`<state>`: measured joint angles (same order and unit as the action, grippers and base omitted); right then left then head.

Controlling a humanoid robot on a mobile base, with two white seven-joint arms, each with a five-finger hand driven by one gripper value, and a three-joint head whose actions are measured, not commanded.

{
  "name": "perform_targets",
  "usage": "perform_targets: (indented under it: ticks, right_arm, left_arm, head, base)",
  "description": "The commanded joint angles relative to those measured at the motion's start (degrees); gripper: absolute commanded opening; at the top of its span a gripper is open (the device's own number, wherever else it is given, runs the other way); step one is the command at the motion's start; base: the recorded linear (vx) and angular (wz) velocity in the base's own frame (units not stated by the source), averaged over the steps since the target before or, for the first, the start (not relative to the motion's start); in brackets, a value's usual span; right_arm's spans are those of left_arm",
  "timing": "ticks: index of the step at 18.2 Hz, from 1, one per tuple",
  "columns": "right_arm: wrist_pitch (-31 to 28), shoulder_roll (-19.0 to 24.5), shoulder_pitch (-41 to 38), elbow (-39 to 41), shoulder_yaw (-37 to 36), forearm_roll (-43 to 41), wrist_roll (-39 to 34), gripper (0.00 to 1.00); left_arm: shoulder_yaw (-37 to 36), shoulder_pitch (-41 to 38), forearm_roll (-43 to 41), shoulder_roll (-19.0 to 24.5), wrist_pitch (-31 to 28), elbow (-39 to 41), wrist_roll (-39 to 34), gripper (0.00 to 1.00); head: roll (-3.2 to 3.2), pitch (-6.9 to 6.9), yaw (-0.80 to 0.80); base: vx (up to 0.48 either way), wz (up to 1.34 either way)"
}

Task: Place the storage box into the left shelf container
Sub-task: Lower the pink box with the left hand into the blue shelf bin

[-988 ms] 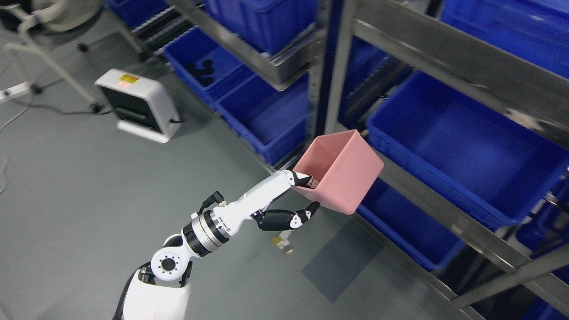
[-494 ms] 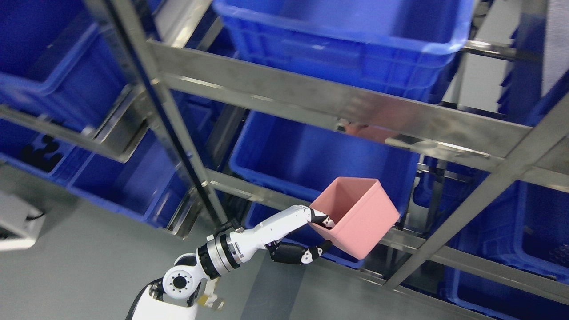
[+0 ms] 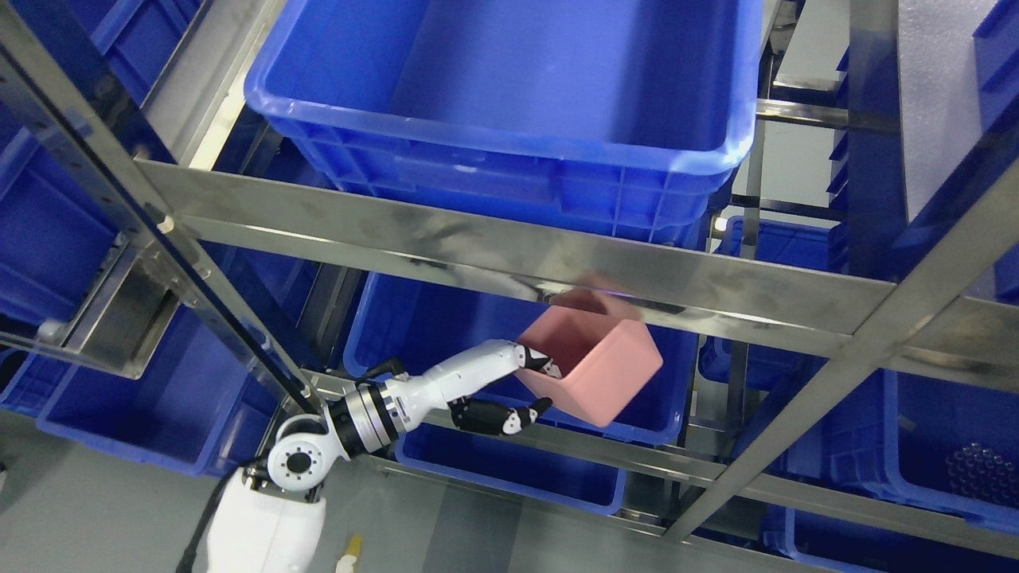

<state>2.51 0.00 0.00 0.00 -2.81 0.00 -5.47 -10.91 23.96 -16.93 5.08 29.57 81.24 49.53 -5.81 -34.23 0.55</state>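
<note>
Left hand [image 3: 532, 390] pinches the pink storage box [image 3: 593, 366] by its near wall; box has come down to over the middle-tier blue container's [image 3: 374, 318] front rim. Release looks close.

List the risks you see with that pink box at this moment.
1. The pink storage box sits right under the steel shelf rail; its top edge is just below the rail and could catch on it if lifted.
2. The left hand holds only one wall of the box, fingers inside, thumb below, so the tilted box may slip or swing.
3. It hangs over the front rim of the blue bin; released now, it may tip off the rim.
</note>
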Motion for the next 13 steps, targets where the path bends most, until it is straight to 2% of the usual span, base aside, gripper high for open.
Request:
perform_targets:
  ticks: [1,2,4,6,7,8,9,11,13]
  right_arm:
    - [0.03,-1.00,-1.49,1.00,0.00,-0.18,-10.08,1.00]
    - [0.03,-1.00,-1.49,1.00,0.00,-0.18,-10.08,1.00]
    - [0.03,-1.00,-1.49,1.00,0.00,-0.18,-10.08,1.00]
    - [0.03,-1.00,-1.49,1.00,0.00,-0.18,-10.08,1.00]
    - [0.03,-1.00,-1.49,1.00,0.00,-0.18,-10.08,1.00]
    - [0.03,-1.00,-1.49,1.00,0.00,-0.18,-10.08,1.00]
    - [0.03,-1.00,-1.49,1.00,0.00,-0.18,-10.08,1.00]
    - [0.03,-1.00,-1.49,1.00,0.00,-0.18,-10.08,1.00]
    - [0.03,-1.00,-1.49,1.00,0.00,-0.18,-10.08,1.00]
  left_arm:
    - [4.76,4.96,-8.19,1.08,-0.13,-12.50,-0.05,0.30]
    - [4.76,4.96,-9.51,0.46,-0.22,-13.20,-0.23,0.48]
    - [5.46,4.96,-9.96,-1.29,-0.31,-13.73,-0.40,0.75]
    - [7.65,4.96,-9.61,-4.08,-0.22,-13.65,-0.67,0.88]
    - [9.05,4.79,-9.26,-4.08,-0.13,-13.56,-0.67,0.95]
    - [8.89,4.70,-8.13,-4.08,0.04,-13.30,-1.36,1.00]
    - [8.28,4.61,-4.90,-4.08,-0.13,-13.12,-3.72,1.00]
    - [6.35,3.65,3.28,-4.08,-0.74,-13.03,-12.23,1.00]
    - [4.33,-0.99,7.25,-4.08,-1.80,-10.24,-23.91,1.00]
  head:
    - [0.00,0.00,0.00]
    - [0.00,0.00,0.00]
    - [0.00,0.00,0.00]
    - [0.00,0.00,0.00]
    - [0.00,0.00,0.00]
    - [0.00,0.00,0.00]
    - [0.00,0.00,0.00]
    - [0.00,0.00,0.00]
    - [0.00,0.00,0.00]
  base:
    - [0.101,-0.11]
    - [0.101,-0.11]
    - [0.075,-0.07]
    - [0.065,-0.01]
    - [0.051,-0.06]
    - [0.051,-0.06]
    - [0.020,0.00]
    - [0.000,0.00]
    - [0.000,0.00]
